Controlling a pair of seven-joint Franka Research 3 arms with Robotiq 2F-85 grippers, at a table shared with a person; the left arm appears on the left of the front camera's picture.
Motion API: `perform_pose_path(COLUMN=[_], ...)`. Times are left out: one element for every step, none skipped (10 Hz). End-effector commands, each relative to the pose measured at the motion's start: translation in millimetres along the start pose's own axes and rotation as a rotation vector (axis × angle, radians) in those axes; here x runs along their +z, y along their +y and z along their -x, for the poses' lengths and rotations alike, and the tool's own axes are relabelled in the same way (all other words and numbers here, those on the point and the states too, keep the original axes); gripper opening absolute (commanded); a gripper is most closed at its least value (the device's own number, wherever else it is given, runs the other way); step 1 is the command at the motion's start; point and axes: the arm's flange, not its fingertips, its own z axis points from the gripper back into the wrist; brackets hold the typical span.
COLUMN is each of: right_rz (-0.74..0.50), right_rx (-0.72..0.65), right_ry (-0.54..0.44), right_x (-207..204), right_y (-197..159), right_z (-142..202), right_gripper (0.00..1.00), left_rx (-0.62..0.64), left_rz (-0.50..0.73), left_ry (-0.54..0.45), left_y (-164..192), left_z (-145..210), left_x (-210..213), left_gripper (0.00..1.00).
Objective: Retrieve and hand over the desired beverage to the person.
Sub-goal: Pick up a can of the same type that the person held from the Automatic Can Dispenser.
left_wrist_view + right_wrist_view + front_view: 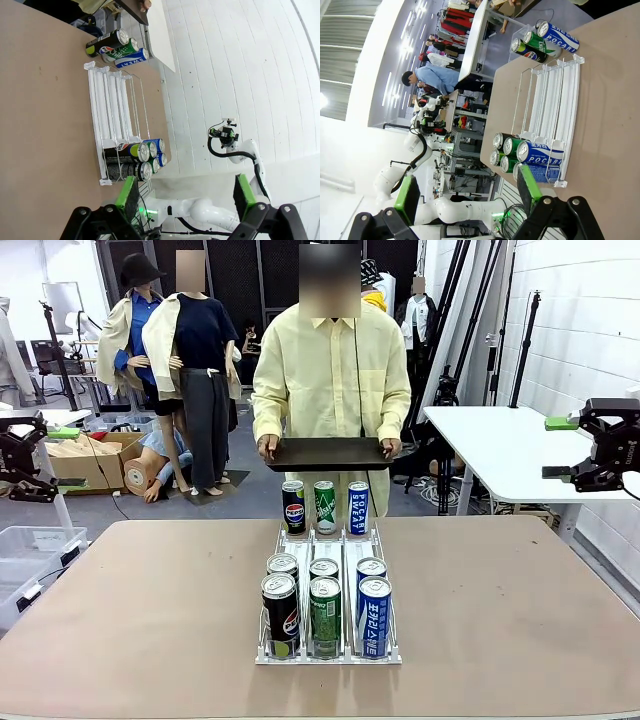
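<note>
The person (pixel 330 380), in a pale-yellow shirt, stands at the far side of the table holding a dark tray (pixel 328 453) in both hands. A white wire rack (pixel 328 655) lies down the middle of the table. At its far end stand a Pepsi can (pixel 293 507), a green can (pixel 325 507) and a blue Pocari can (pixel 358 507). Several more cans (pixel 325 615) fill its near end, also seen as cans (pixel 142 160) and cans (pixel 520 152) from the wrists. My left gripper (pixel 60 458) (pixel 185 195) hangs open off the table's left side. My right gripper (pixel 558 448) (pixel 467 195) hangs open off its right side.
The brown table (pixel 150 610) is bare either side of the rack. A white table (pixel 500 445) stands behind at the right. Clear plastic bins (pixel 30 550) and a cardboard box (pixel 90 458) sit on the floor at the left.
</note>
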Motion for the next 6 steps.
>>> perform_pose_path(right_rz=[-0.014,-0.014,-0.014,-0.014,-0.014,-0.014], right_rx=[0.008,0.008,0.008,0.008,0.008,0.008], right_ry=[0.001,0.001,0.001,0.001,0.001,0.001], right_x=[-0.5,-0.5,-0.5,-0.5,-0.5,-0.5], right_y=[2.1,2.1,2.1,2.1,2.1,2.1], right_z=[-1.3,-1.3,-1.3,-1.3,-1.3,-1.3], right_gripper=[1.0,1.0,1.0,1.0,1.0,1.0], left_rx=[-0.005,-0.005,-0.005,-0.005,-0.005,-0.005], left_rz=[-0.005,-0.005,-0.005,-0.005,-0.005,-0.005], left_ry=[-0.012,-0.012,-0.012,-0.012,-0.012,-0.012], left_y=[-1.9,-1.9,-1.9,-1.9,-1.9,-1.9], left_z=[2.6,2.6,2.6,2.6,2.6,2.6], left_x=[0.6,0.6,0.6,0.6,0.6,0.6], left_gripper=[1.0,1.0,1.0,1.0,1.0,1.0])
